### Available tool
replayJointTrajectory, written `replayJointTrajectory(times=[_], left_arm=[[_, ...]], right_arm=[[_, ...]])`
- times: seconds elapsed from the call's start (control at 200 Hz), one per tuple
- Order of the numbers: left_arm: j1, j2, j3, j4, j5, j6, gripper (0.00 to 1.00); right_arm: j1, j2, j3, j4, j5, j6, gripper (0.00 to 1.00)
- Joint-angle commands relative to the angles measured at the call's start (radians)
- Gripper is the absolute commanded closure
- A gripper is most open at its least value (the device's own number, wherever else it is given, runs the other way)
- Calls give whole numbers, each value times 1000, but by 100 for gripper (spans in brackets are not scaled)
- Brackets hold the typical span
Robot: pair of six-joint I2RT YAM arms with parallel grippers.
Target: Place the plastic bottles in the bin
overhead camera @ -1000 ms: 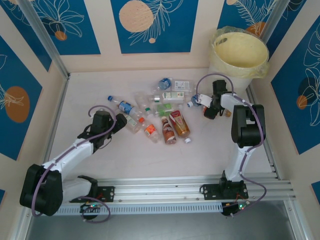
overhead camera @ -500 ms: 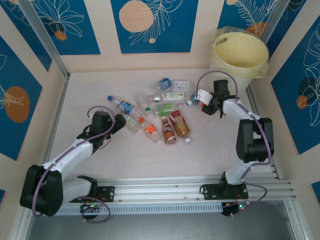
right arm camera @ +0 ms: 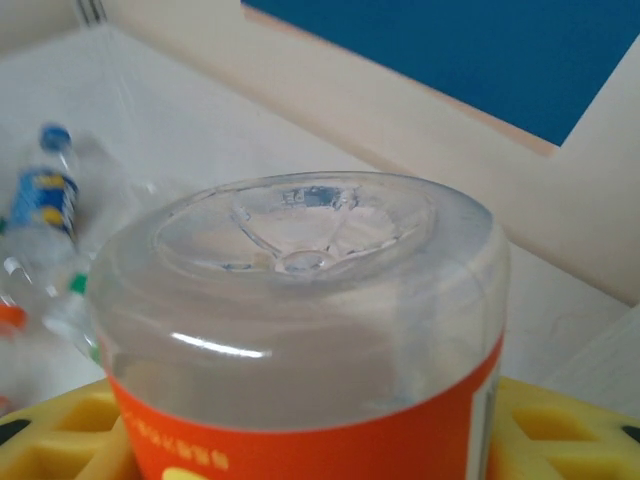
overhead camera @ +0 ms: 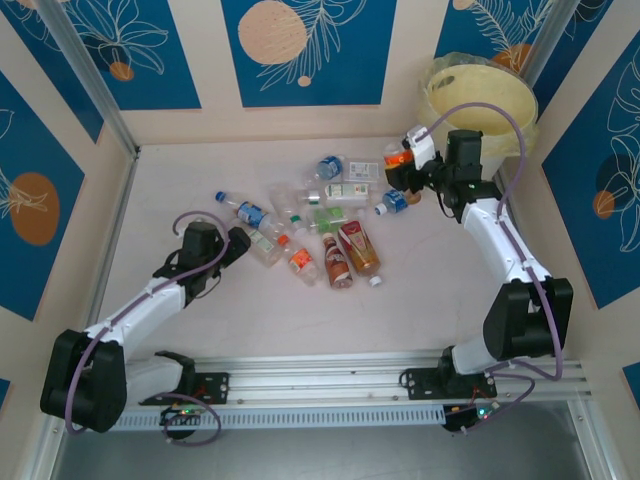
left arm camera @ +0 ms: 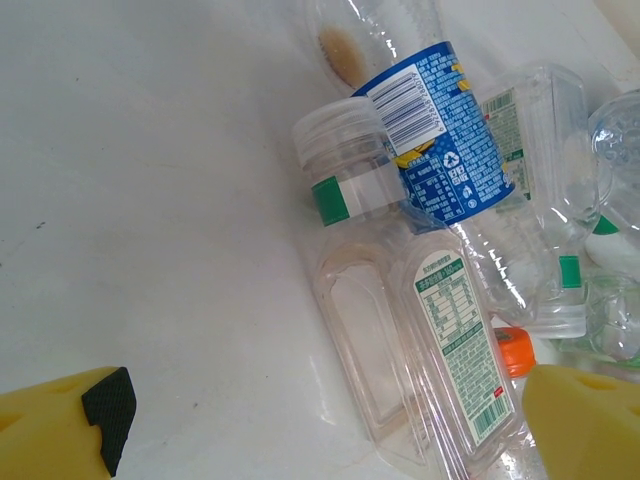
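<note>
Right wrist view, right fingers (right arm camera: pixel 560 432) clamped round orange-labelled bottle (right arm camera: pixel 300 320)

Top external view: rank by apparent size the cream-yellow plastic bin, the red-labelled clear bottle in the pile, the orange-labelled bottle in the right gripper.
1. cream-yellow plastic bin, clearly largest.
2. red-labelled clear bottle.
3. orange-labelled bottle looks smallest, but the right gripper hides part of it, so that rank is unsure.

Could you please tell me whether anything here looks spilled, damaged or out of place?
Nothing looks spilled or broken. The bottles lie toppled in a loose, overlapping heap on the table, and the blue-labelled bottle looks empty.
</note>
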Motion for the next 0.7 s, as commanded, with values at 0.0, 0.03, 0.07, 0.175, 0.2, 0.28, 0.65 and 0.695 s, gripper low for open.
replayJointTrajectory(times=[0.0, 0.03, 0.07, 0.175, 0.2, 0.28, 0.65, 0.695], left_arm=[[16, -2, -1, 9, 20, -17, 0], [16, -4, -1, 10, 20, -18, 0], [16, -3, 0, 12, 24, -20, 0], [17, -3, 1, 28, 41, -25, 0], [17, -2, -1, 33, 44, -29, 0], [18, -2, -12, 47, 49, -44, 0], [21, -18, -17, 34, 60, -65, 0], [21, -25, -19, 30, 60, -70, 0]], right_arm=[[4, -12, 110, 5, 33, 294, 85], [4, -6, 144, -27, 50, 322, 85], [0, 0, 186, -52, 49, 361, 86], [-12, 14, 263, -59, -4, 450, 86], [-10, 19, 282, -54, 7, 472, 86], [-4, 31, 321, -14, 141, 545, 85], [-77, 138, 307, 581, 735, 668, 84], [-93, 151, 338, 568, 748, 692, 84]])
